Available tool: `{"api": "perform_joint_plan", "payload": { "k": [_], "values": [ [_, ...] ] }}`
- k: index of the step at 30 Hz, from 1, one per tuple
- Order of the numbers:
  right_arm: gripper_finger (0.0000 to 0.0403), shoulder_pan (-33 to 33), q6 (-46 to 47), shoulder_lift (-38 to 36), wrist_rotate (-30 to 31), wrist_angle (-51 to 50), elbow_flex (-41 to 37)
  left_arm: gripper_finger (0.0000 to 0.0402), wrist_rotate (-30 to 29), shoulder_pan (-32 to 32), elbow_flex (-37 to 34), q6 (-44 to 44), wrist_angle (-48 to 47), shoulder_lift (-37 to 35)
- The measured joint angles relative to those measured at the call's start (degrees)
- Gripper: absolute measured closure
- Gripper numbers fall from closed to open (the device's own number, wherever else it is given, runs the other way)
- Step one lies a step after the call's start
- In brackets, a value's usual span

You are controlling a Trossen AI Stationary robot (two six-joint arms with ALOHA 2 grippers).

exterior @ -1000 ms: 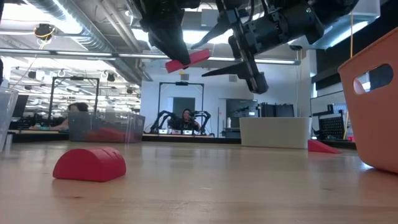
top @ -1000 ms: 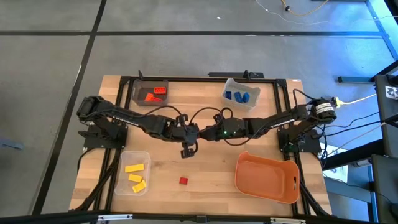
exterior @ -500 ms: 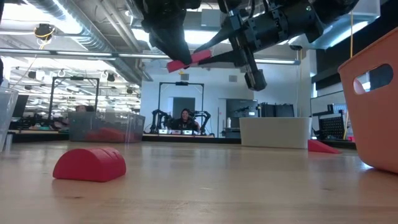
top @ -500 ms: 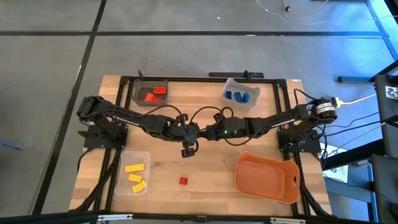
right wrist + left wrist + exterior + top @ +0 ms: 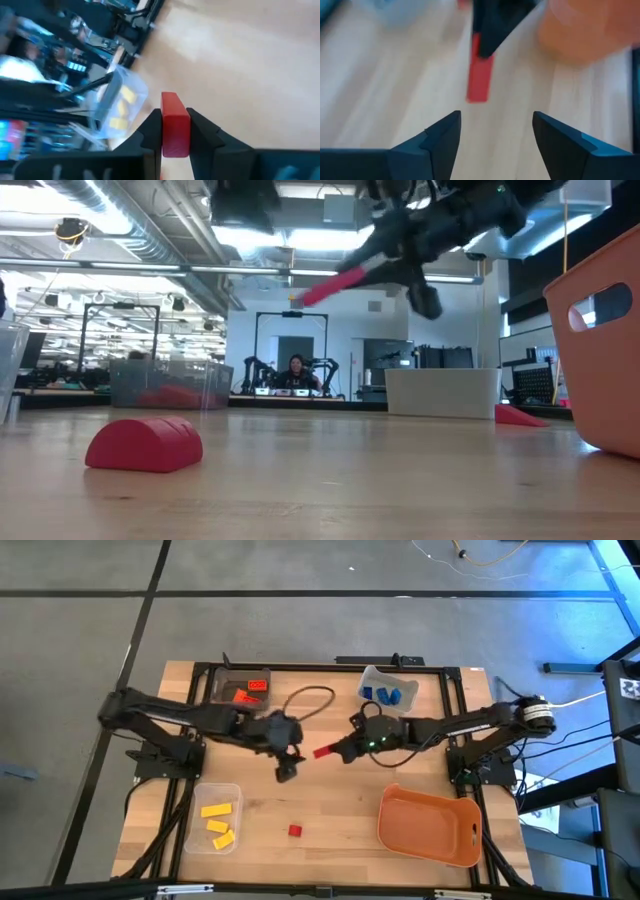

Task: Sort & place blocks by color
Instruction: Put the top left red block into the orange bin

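A long flat red block [image 5: 323, 752] hangs above the table's middle, with my right gripper [image 5: 338, 750] shut on it. My left gripper [image 5: 285, 772] stands open just left of it, holding nothing; in its wrist view its fingers [image 5: 442, 145] stand apart, short of the red block [image 5: 480, 82]. A red half-round block [image 5: 294, 830] lies flat side down near the front edge. More red blocks lie in a grey bin [image 5: 242, 690], blue ones in a clear bin [image 5: 387, 690], yellow ones in a clear bin [image 5: 215, 818]. My right gripper pinches the red block between its two fingers at one end [image 5: 175, 131]. The fingers come from the table's right, slanting a little down, and lie along the block. The free end [image 5: 318, 292] sticks out past the fingertips toward the left. The block is lifted clear and tilted.
A large orange tray [image 5: 430, 828] stands at the front right. Bare wood lies between the yellow bin and the tray. Black frame rails run along the table's far edge and sides. A person sits in the room behind the table [image 5: 298, 370].
My right gripper has shut on the red block, which my left gripper held. My left gripper has then opened, let go, and drawn back up and toward the table's left. My right gripper has carried the block a little toward the right, rolling, so the block has tilted.
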Motion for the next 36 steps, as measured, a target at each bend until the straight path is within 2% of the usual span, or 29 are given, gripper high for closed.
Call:
{"api": "perform_joint_plan", "payload": {
  "k": [4,6,11,14,18,21,23,25,32,36],
  "values": [
    [0.0343,-1.0,-8.4,-7.6,0.1,-8.2,0.1,0.0166,-10.2,-4.2,-5.4,-0.1,10.6,-8.0],
    [0.0343,-0.7,-12.6,-11.7,-0.2,-11.5,-0.1,0.0166,-12.6,-6.1,-10.1,-0.1,18.7,-12.2],
    [0.0343,3.7,-22.7,-21.1,-0.4,-12.8,0.0,0.0165,-9.3,-8.6,-22.5,0.0,41.3,-21.6],
    [0.0343,6.7,-26.6,-25.2,1.9,-12.5,0.0,0.0165,-7.0,-8.9,-29.2,0.2,55.6,-25.9],
    [0.0343,8.2,-28.4,-28.3,5.9,-12.7,0.0,0.0165,-8.3,-8.8,-34.9,0.7,70.3,-28.7],
    [0.0343,8.2,-29.1,-28.9,6.2,-12.8,0.0,0.0165,-8.9,-8.8,-36.1,1.7,72.7,-29.0],
    [0.0343,8.2,-28.5,-29.1,3.7,-13.3,0.3,0.0165,-8.9,-8.8,-36.1,1.7,73.0,-29.0],
    [0.0343,8.6,-27.1,-29.0,-0.6,-18.0,2.7,0.0165,-8.9,-8.8,-36.1,1.7,73.0,-29.0],
    [0.0343,18.4,-20.3,-24.8,-6.9,-54.8,19.7,0.0165,-11.2,-8.8,-36.1,1.7,72.7,-29.0],
    [0.0343,26.8,-10.6,-20.7,-11.8,-66.8,24.9,0.0165,-11.3,-8.8,-36.1,1.9,72.6,-29.0]
  ]
}}
